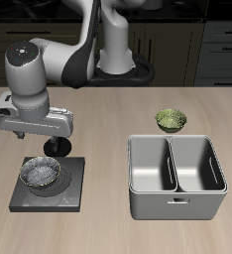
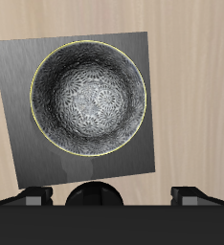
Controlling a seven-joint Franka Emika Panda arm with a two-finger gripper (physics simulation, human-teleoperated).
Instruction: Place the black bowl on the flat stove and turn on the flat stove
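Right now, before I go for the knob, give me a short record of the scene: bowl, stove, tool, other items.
black bowl: sits on the flat stove, upright, not held
burner: hidden under the bowl, no red glow seen
knob: dark round shape at the stove's edge
tool: behind the bowl, fingers apart and clear of the rim
olive-green bowl: on the table behind the basin
grey basin: two compartments, both empty
step left: turn the stove on
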